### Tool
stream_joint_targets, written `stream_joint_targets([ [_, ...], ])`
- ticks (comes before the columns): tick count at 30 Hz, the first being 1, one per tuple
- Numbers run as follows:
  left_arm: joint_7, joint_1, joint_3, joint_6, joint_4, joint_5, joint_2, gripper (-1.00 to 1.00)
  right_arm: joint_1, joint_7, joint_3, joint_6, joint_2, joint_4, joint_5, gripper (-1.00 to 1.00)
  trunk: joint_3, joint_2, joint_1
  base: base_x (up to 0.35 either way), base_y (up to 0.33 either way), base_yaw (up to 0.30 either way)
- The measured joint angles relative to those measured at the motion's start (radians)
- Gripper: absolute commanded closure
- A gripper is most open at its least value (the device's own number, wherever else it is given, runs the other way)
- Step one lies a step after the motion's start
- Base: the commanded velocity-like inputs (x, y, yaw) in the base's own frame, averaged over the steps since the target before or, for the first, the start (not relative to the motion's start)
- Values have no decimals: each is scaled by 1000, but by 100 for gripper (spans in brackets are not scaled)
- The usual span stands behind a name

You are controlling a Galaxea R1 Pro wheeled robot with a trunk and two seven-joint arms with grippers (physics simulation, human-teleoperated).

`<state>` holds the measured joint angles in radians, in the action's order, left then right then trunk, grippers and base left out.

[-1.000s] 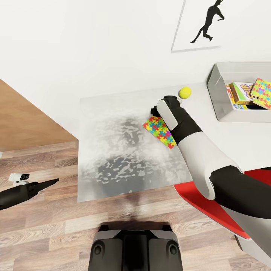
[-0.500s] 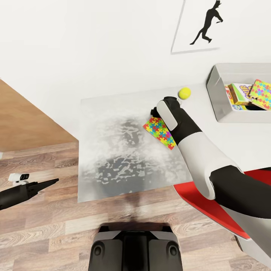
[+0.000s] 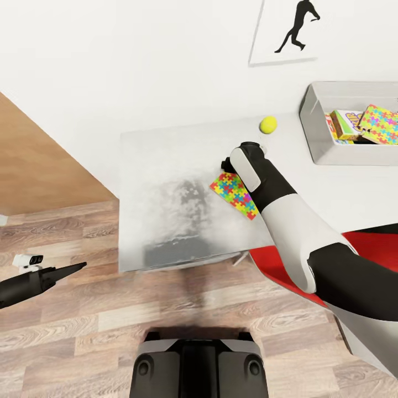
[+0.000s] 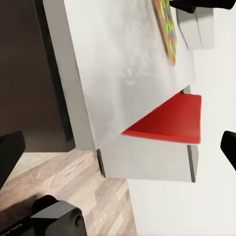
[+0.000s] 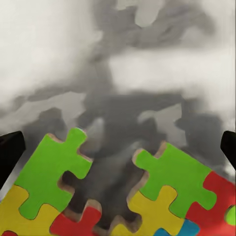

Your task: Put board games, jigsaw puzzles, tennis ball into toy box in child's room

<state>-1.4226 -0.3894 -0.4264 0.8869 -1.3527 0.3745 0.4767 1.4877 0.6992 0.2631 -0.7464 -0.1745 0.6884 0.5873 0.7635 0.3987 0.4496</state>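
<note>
One jigsaw puzzle (image 3: pixel 233 192) sticks out from under my right wrist, over the pale grey table (image 3: pixel 166 166). In the right wrist view the right gripper (image 5: pixel 119 150) has its fingertips (image 5: pixel 10 153) at the two sides of the puzzle (image 5: pixel 162 196), gripping it across its width. The tennis ball (image 3: pixel 268 124) rests near the wall, just beyond that wrist. The toy box (image 3: pixel 307 130) stands at the right with a board game (image 3: pixel 345 122) and the other jigsaw puzzle (image 3: pixel 380 124) inside. My left gripper (image 3: pixel 77 267) hangs open over the floor, left of the table.
A red chair seat (image 3: pixel 287 271) is tucked under the table's right part, below my right arm. A brown wooden panel (image 3: pixel 33 166) stands at the left. The white wall with a silhouette picture (image 3: pixel 287 30) runs behind the table. My base (image 3: pixel 199 365) is on the plank floor.
The whole view has shifted: table, ball and toy box sit higher in the picture. The puzzle kept its place under my right wrist, moving with the gripper. The left arm is unchanged.
</note>
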Motion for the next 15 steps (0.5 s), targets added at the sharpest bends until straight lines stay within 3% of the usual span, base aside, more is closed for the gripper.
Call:
stream_joint_targets([
  [15, 0, 0, 0, 0, 0, 0, 0, -100, 1, 0, 0, -1, 0, -1, 0, -100, 0, 0, 0, -166, 0, 0],
])
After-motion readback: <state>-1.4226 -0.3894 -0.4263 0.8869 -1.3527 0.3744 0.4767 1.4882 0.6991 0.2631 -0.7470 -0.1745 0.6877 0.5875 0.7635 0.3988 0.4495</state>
